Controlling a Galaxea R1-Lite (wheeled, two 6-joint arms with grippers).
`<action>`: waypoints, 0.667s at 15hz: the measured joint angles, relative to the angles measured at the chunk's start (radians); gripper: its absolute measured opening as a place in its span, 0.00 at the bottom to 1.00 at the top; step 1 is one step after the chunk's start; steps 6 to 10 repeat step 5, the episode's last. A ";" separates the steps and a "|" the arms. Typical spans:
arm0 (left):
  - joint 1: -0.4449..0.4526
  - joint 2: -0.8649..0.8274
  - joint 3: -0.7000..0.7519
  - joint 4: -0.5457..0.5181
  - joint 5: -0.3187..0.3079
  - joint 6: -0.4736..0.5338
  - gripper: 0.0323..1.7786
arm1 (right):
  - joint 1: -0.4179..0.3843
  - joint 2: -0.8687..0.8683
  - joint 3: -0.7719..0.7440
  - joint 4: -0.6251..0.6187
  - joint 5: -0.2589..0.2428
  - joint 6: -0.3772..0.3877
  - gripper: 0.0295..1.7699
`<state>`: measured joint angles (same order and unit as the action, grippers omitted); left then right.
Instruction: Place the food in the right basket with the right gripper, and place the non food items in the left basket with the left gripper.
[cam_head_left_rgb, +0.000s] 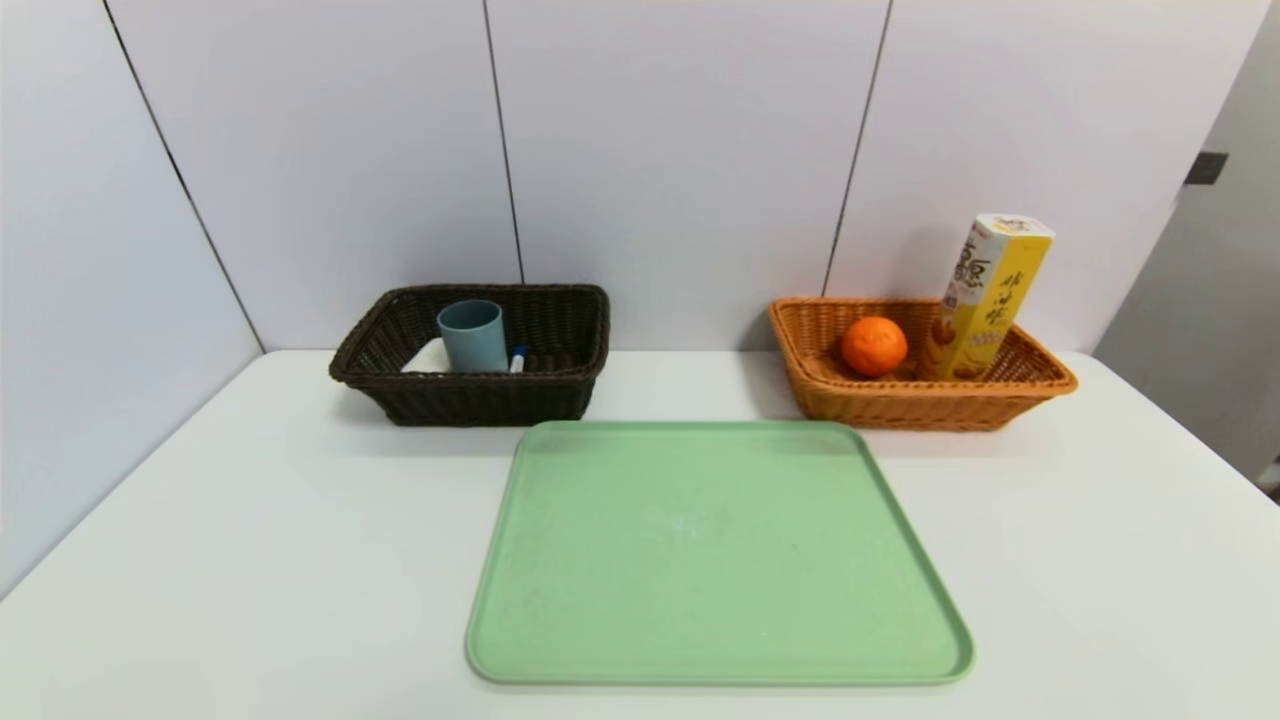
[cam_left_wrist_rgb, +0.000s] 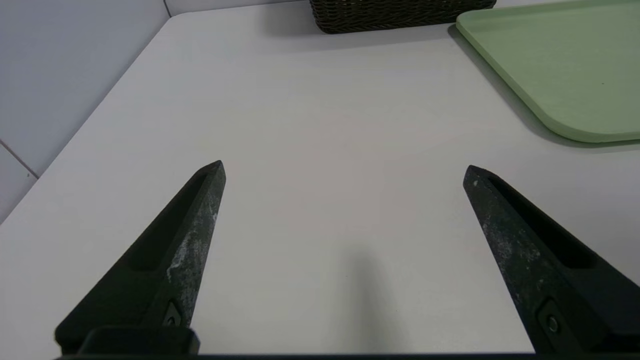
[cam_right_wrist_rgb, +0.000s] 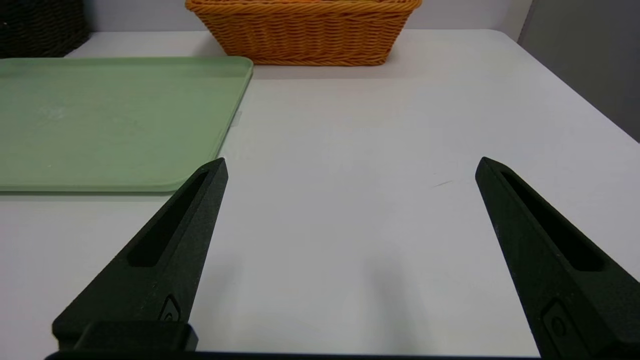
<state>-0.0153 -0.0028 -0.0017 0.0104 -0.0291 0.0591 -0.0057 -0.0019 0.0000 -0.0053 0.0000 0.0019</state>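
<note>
Sitting at the back of the white table, the two baskets already have everything in them. The dark left basket holds a blue-grey cup standing upright, a white item tucked beside it, and a small white thing with a blue tip on the cup's other side — too small to say what that one is. The orange right basket has an orange in it plus a tall yellow snack box leaning against the basket's far right side. Between and in front of the baskets lies a green tray with nothing on it.

Neither arm shows in the head view. The left gripper hangs low over bare table beside the tray's left edge, fingers spread wide, nothing between them. The right gripper is the same deal — fingers wide apart, holding nothing, over bare table just right of the tray, orange basket well ahead.
</note>
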 joint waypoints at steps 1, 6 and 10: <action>0.000 0.000 0.000 0.000 0.000 0.000 0.95 | -0.001 0.000 0.000 0.000 0.000 0.000 0.97; 0.000 0.000 0.000 -0.001 0.001 0.000 0.95 | 0.000 0.000 0.000 0.000 0.000 0.000 0.97; 0.000 0.000 0.000 -0.001 0.001 0.000 0.95 | 0.000 0.000 0.000 0.000 0.000 0.000 0.97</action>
